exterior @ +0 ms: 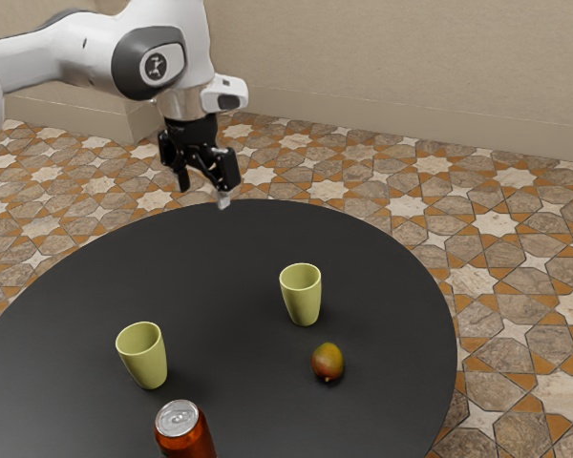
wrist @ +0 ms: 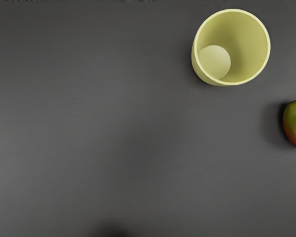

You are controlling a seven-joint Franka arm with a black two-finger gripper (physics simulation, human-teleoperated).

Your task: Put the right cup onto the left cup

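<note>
Can (exterior: 186, 439), base cropped, stands near the exterior view's left cup (exterior: 145, 361); mango (exterior: 328, 362) sits near the exterior view's right cup (exterior: 303, 298). Your empty gripper (exterior: 203, 194) hangs, fingers apart.

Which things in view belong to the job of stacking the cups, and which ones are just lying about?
For the job:
exterior view's left cup
exterior view's right cup
hand

Just lying about:
mango
can
</note>
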